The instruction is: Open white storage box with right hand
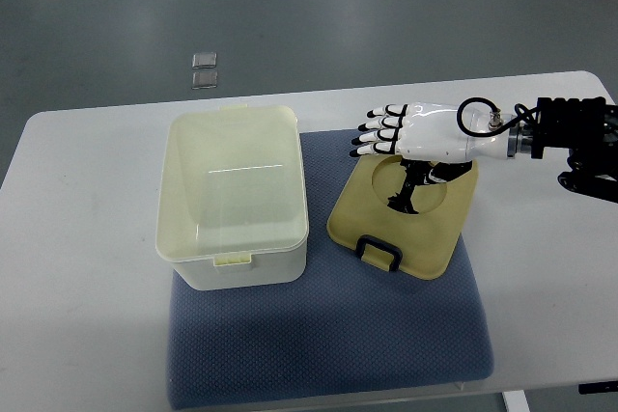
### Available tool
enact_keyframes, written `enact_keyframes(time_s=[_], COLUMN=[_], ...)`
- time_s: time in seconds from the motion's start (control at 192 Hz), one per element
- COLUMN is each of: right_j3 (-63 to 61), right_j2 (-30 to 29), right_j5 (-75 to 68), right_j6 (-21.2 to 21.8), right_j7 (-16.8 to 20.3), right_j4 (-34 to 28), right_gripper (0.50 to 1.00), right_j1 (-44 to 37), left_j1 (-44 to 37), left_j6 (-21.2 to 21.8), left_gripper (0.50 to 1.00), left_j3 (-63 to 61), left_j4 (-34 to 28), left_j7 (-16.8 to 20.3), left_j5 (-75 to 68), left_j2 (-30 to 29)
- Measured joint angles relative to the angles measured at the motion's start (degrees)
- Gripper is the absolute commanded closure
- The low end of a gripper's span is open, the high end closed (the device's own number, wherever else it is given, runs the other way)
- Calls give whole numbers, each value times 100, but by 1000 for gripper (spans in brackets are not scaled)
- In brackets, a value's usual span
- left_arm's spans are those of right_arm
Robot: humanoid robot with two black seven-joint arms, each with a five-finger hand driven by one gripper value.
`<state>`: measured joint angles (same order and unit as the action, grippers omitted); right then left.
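As the top view looked steeply down on the worktop [87,200], the white storage box [232,198] stood open on the left part of a blue mat [319,344], its pale inside bare as far as could be seen. Its lid [406,214] lay flat on the mat just beside the box to the right, the dark latch [379,251] on the edge nearest the camera. The right hand [401,130] hovered over the far end of the lid, fingers [377,132] stretched out and slightly spread, gripping nothing; whether it touched the lid could not be told. The left hand was out of view.

Judging from this, the opening looked done: the lid was off and set down, and only drawing the arm away seemed left. Two small clear squares [205,69] lay on the floor beyond the worktop. No brand, label or writing could be read on the box, the lid or the hand.
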<state>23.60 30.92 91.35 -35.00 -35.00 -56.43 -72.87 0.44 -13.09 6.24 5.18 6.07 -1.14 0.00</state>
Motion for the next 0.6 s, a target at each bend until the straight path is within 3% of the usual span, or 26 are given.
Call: enact_keyframes(time_s=[0.157, 0.339, 0.47, 0.6], right_j3=[-208, -646, -1097, -1428], right_j2=[59, 95, 217, 300], right_j5=[-14, -71, -509, -1615], right_j6=[62, 755, 1790, 3270], right_j7=[0, 0, 0, 2], right_j4=[4, 4, 23, 62], right_gripper=[597, 599, 605, 609], right_j1=[-20, -46, -81, -315], left_j1=[0, 0, 0, 0], left_j6=[0, 0, 0, 0], left_gripper=[500, 500, 500, 500], left_j3=[0, 0, 0, 0], left_j4=[0, 0, 0, 0], left_j7=[0, 0, 0, 0], left_j5=[0, 0, 0, 0], left_j2=[0, 0, 0, 0])
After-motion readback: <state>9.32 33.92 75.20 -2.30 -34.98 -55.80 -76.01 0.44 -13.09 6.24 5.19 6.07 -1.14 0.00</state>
